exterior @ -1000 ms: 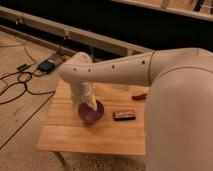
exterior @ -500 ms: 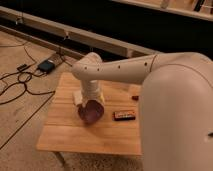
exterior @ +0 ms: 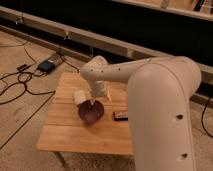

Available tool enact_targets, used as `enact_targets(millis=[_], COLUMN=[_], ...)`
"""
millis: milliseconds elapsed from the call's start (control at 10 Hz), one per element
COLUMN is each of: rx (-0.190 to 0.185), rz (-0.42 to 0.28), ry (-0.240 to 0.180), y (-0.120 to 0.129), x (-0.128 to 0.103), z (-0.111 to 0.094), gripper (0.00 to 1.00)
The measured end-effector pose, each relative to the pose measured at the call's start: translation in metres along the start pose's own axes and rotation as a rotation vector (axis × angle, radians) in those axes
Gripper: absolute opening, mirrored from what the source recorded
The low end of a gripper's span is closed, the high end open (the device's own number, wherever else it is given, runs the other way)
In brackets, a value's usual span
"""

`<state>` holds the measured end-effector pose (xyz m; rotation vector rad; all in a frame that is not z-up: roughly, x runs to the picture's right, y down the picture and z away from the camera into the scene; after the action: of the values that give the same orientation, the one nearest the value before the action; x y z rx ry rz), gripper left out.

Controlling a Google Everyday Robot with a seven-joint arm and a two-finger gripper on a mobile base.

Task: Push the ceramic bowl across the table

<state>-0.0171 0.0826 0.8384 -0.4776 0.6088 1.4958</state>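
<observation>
**Ops:** Status on the push?

**Me:** I've got the gripper (exterior: 94, 102) low over the table (exterior: 65, 136), right by the far rim of the ceramic bowl (exterior: 91, 113). Whether it's touching the bowl or not, I can't say. The arm (exterior: 125, 75) comes in from the right and bends down toward it.

**Ops:** Open or closed?

**Me:** Part open. I can see the fingertips.

**Ops:** Where's the bowl sitting?

**Me:** Roughly mid-table and upright. There's a pale cylinder (exterior: 79, 96) just beside its far-left edge and a small black rectangular object (exterior: 120, 115) near it on the right. Neither seems to touch it, though the cylinder is close.

**Ops:** So which step?

**Me:** I can't say whether there's contact, but I read the push itself as not under way. There's plenty of bare plank in front of the bowl and to its left, so the task isn't close to done.

**Ops:** Next move?

**Me:** Move on away from the bowl, toward the far side of the table. The glaze looks slick, so a high or off-centre shove could tip or spin the bowl. For the push, I'd pick a line into the open near-left area, which stays clear of the cylinder and the black piece. I'd stop short of the table edge.
</observation>
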Motion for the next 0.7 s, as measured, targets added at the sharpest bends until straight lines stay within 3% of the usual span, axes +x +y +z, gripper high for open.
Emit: enact_targets(millis=[200,500,700], rx=[-0.001,-0.035,-0.036], rz=[0.039,0.078,0.090], ry=[0.010,0.011,0.014], y=[-0.011,-0.022,-0.029], x=[-0.018,-0.036,-0.044], z=[0.008,0.001,0.003], gripper=[0.65,0.65,0.65])
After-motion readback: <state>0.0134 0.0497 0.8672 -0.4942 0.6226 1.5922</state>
